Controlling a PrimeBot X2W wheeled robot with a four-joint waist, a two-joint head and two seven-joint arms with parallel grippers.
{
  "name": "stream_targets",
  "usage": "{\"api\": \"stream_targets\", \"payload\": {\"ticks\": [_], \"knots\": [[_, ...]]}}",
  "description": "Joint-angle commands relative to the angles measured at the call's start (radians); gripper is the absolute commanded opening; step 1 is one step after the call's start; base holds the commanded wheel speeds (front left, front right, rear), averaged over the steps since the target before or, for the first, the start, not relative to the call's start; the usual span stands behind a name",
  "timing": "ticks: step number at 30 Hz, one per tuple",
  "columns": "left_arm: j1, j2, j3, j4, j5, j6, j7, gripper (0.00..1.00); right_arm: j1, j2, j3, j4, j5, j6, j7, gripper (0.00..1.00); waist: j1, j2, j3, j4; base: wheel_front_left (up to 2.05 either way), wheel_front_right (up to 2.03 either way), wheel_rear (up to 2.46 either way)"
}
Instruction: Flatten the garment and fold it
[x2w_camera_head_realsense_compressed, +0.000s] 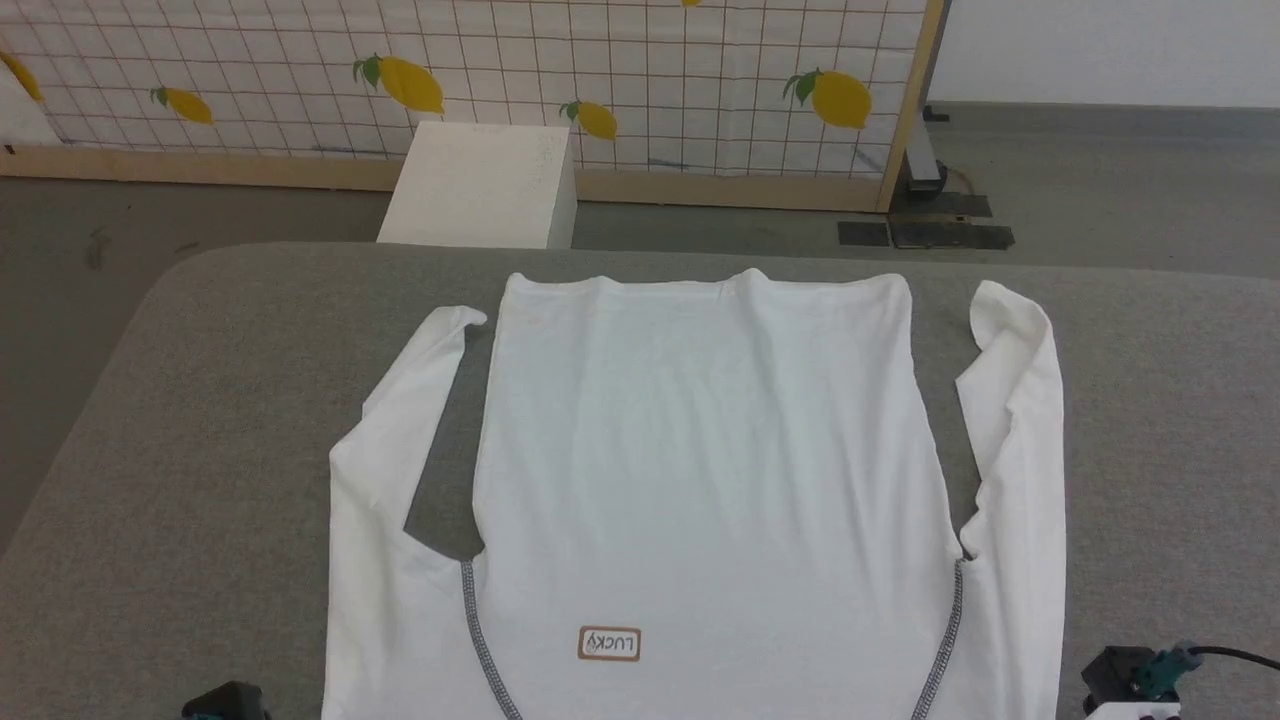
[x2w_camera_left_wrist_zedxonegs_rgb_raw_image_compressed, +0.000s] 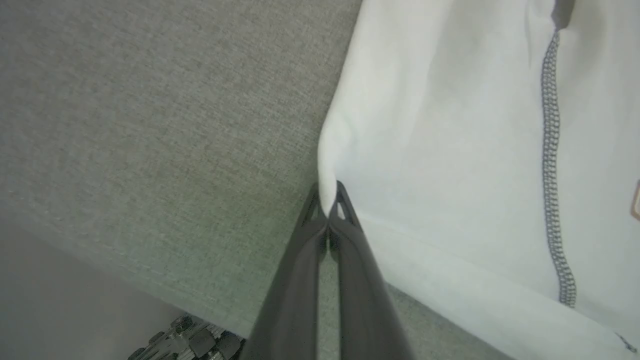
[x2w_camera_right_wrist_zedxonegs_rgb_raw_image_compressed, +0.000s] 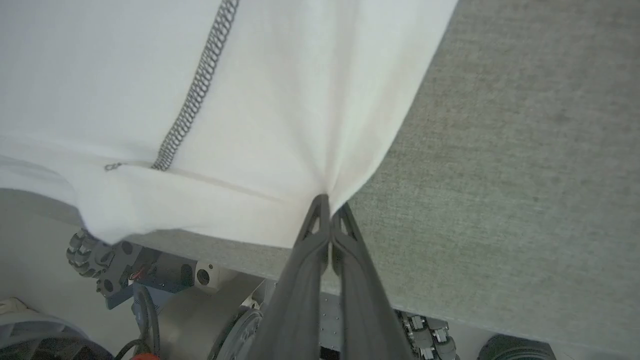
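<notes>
White thin fabric, pinched at both near corners. The left gripper (x2w_camera_left_wrist_zedxonegs_rgb_raw_image_compressed: 327, 207) is clenched on the garment (x2w_camera_head_realsense_compressed: 700, 450) at its shoulder edge, with the grey fabric table (x2w_camera_left_wrist_zedxonegs_rgb_raw_image_compressed: 150, 125) to its left and the zigzag seam (x2w_camera_left_wrist_zedxonegs_rgb_raw_image_compressed: 550, 150) off to its right. The garment lies flat on the table, spreading away from both grippers, sleeves alongside the body. The LUCKY patch (x2w_camera_head_realsense_compressed: 609, 644) sits between the grippers, nearer the left one. The right gripper (x2w_camera_right_wrist_zedxonegs_rgb_raw_image_compressed: 330, 205) is clamped on the opposite shoulder edge, fabric bunching at its tips, bare table on its right. A white box (x2w_camera_head_realsense_compressed: 480, 185) stands beyond the far hem.
</notes>
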Motion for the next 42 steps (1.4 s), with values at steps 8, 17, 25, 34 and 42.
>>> {"api": "stream_targets", "payload": {"ticks": [8,17,25,34,42], "knots": [[-0.010,0.027,0.013,0.008,-0.019,-0.009,0.009,1.00,-0.023,-0.034,-0.012,0.025,0.009,-0.002,-0.069,1.00,0.0001,0.0000,-0.012,-0.004,0.00,0.00,0.00],[-0.022,0.075,0.112,-0.179,0.007,-0.003,-0.133,1.00,-0.105,0.013,-0.233,-0.111,0.062,-0.002,-0.186,1.00,0.0001,0.0000,-0.010,-0.017,0.00,0.00,0.00],[-0.152,0.061,0.101,-0.204,0.093,-0.153,-0.473,1.00,-0.384,0.006,-0.304,-0.027,0.000,-0.002,-0.301,1.00,0.0001,0.0000,0.081,-0.032,0.00,0.00,0.00],[-0.273,0.015,0.115,-0.243,0.263,-0.210,-0.565,1.00,-0.719,-0.064,-0.225,0.201,-0.104,-0.002,-0.303,1.00,0.0001,0.0000,0.251,-0.018,0.00,0.00,0.00],[-0.313,-0.086,0.174,-0.278,0.336,-0.269,-0.566,1.00,-0.972,-0.124,-0.133,0.382,-0.205,-0.002,-0.263,1.00,0.0001,0.0000,0.398,0.027,0.00,0.00,0.00]]}}
